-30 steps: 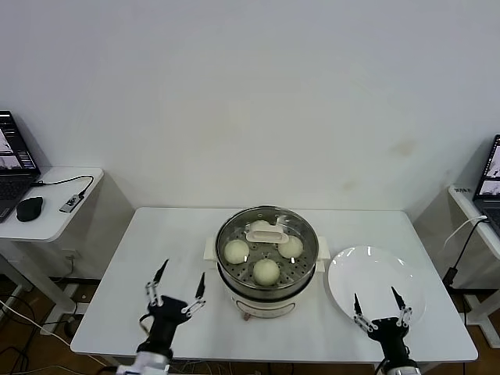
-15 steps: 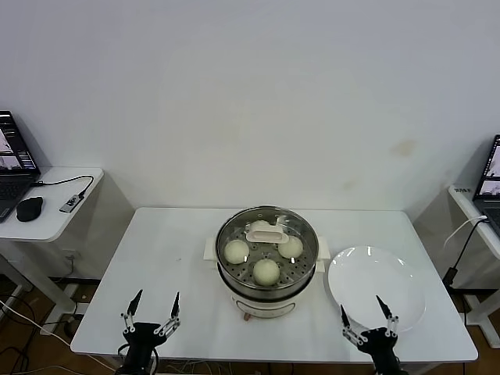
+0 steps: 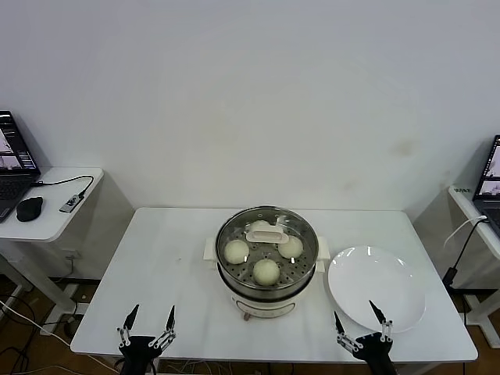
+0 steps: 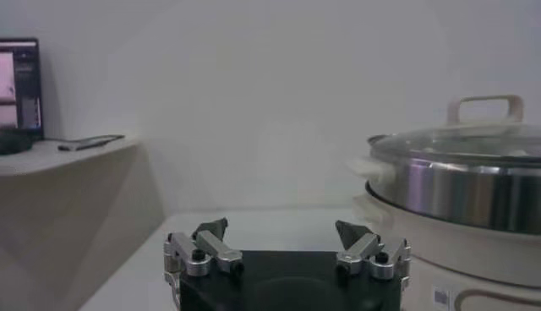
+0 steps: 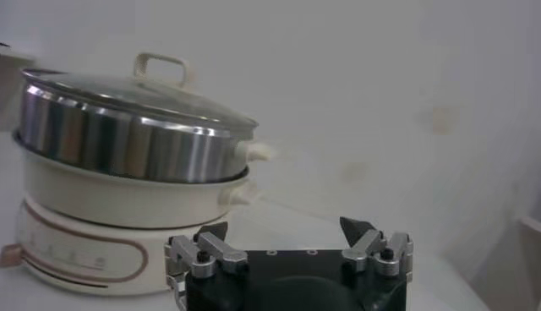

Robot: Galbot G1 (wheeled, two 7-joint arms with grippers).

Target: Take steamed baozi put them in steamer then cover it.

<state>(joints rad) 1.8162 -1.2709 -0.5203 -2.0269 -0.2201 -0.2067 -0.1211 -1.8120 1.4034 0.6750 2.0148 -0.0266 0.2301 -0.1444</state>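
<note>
The steamer [image 3: 267, 291] stands mid-table with a glass lid [image 3: 301, 226] on it, whose cream handle [image 3: 267, 232] sits near the back. Several cream-white baozi show through the glass, one on the left [image 3: 237, 251], one in front [image 3: 266, 271] and one on the right [image 3: 291, 247]. My left gripper [image 3: 152, 311] hovers open and empty at the table's front edge, well left of the steamer [image 4: 456, 190]. My right gripper [image 3: 355, 312] is open and empty at the front edge beside the white plate [image 3: 379, 273]. Each wrist view shows its own gripper, left [image 4: 281, 230] and right [image 5: 284, 229], with jaws spread, and the steamer [image 5: 127, 144] to one side.
The plate holds nothing. A side table [image 3: 55, 211] on the left carries a laptop [image 3: 12, 164], a mouse [image 3: 30, 208] and a cable. Another laptop [image 3: 491, 176] sits on a stand at the right edge. A white wall lies behind the table [image 3: 172, 258].
Both grippers have drawn back toward the table's front edge and sit lower in the head view, staying open. The steamer, lid and plate have not moved.
</note>
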